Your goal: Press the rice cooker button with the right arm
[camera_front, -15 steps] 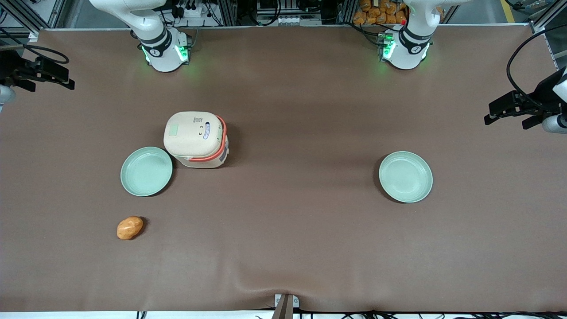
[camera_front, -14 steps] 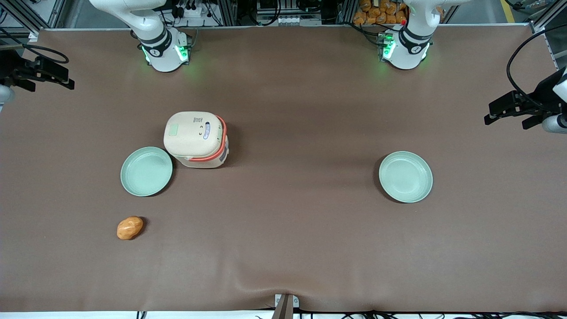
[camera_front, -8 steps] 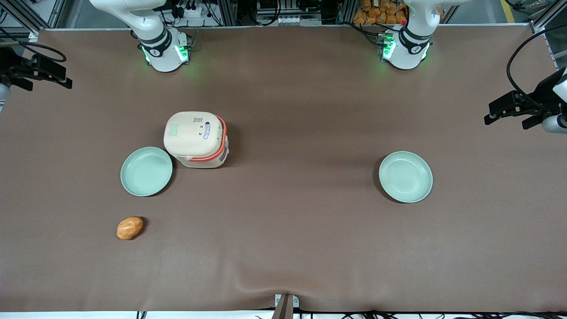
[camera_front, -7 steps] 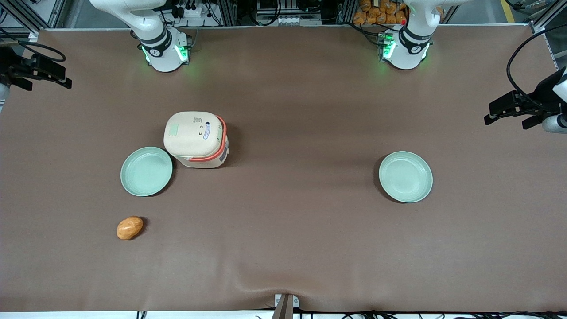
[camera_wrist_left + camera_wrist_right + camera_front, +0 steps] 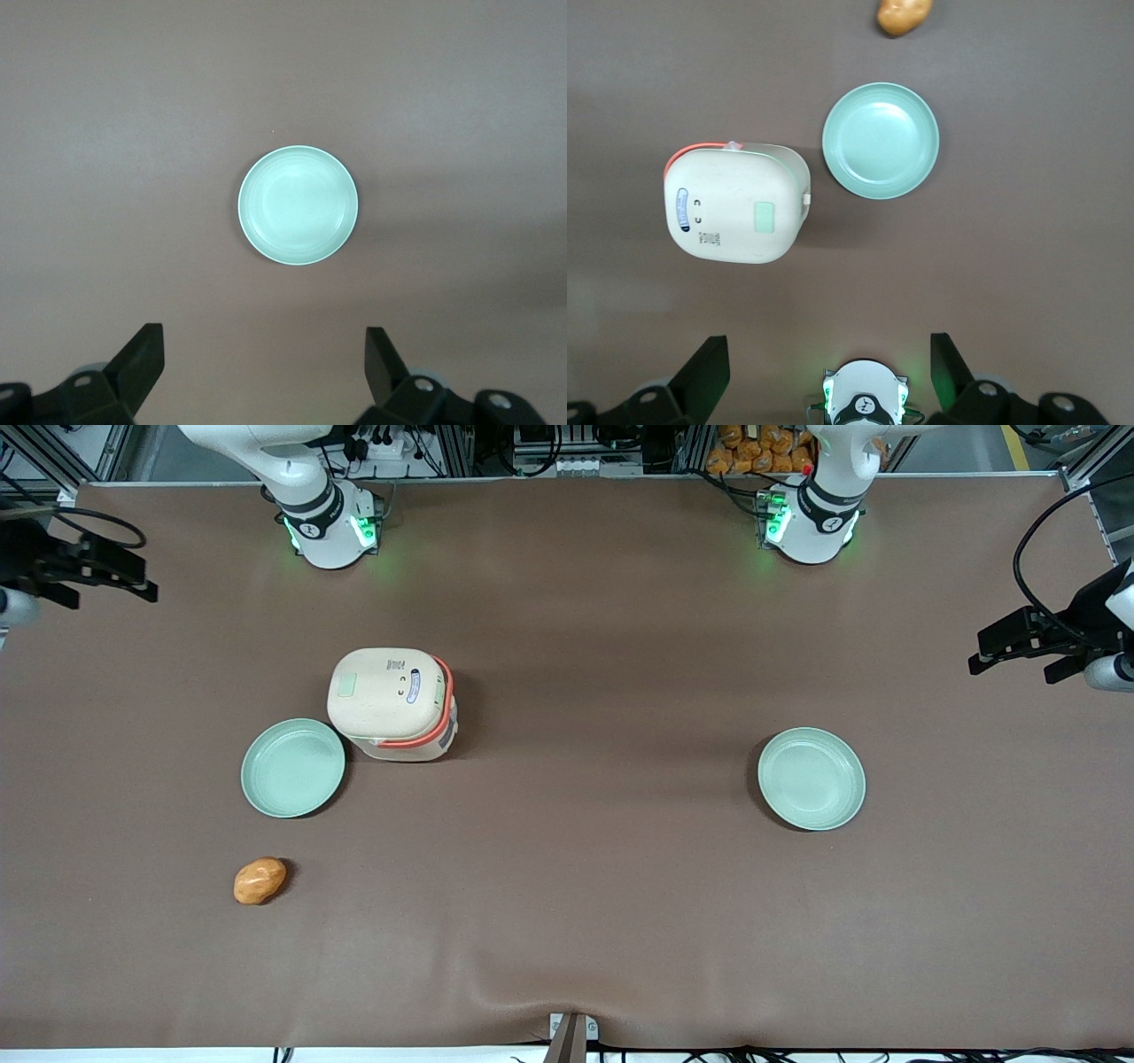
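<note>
Two fingertips (image 5: 709,367) of the gripper (image 5: 828,372) are standing wide apart, holding nothing, hovering high above the table. From them, the rice cooker (image 5: 735,204) with its button (image 5: 764,215) is lying at 11 o'clock, untouched.

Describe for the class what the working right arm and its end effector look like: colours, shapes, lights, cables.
The right arm is white and rounded, with a dark grey band and green lights glowing at its base. Its end effector is black and angular with a looping black cable; its two black fingers are wedge-shaped and set wide apart.
</note>
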